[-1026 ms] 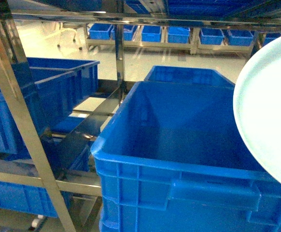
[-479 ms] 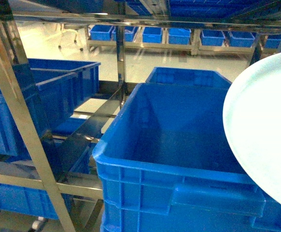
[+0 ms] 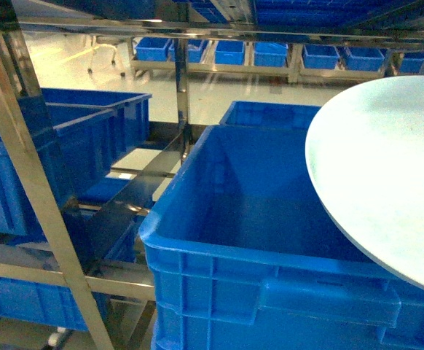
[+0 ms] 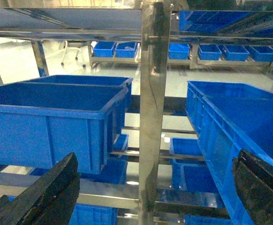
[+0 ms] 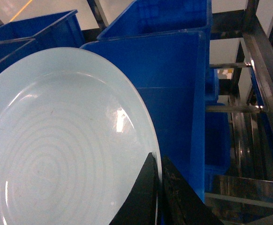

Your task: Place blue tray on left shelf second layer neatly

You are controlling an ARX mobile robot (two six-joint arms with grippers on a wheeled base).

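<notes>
White round plate (image 5: 66, 154) pinched at rim by right tool (image 5: 157, 197), clenched on its edge; held tilted above big blue crate (image 3: 270, 240), right of centre in head view. Left tool (image 4: 150, 187) released, fingers wide, nothing between, facing steel upright (image 4: 151, 117) of left shelf (image 3: 22, 168). Best handling, by judgement: keep grip firm, level plate, lower into big blue crate w/o clipping crate rim, set flat inside.
</notes>
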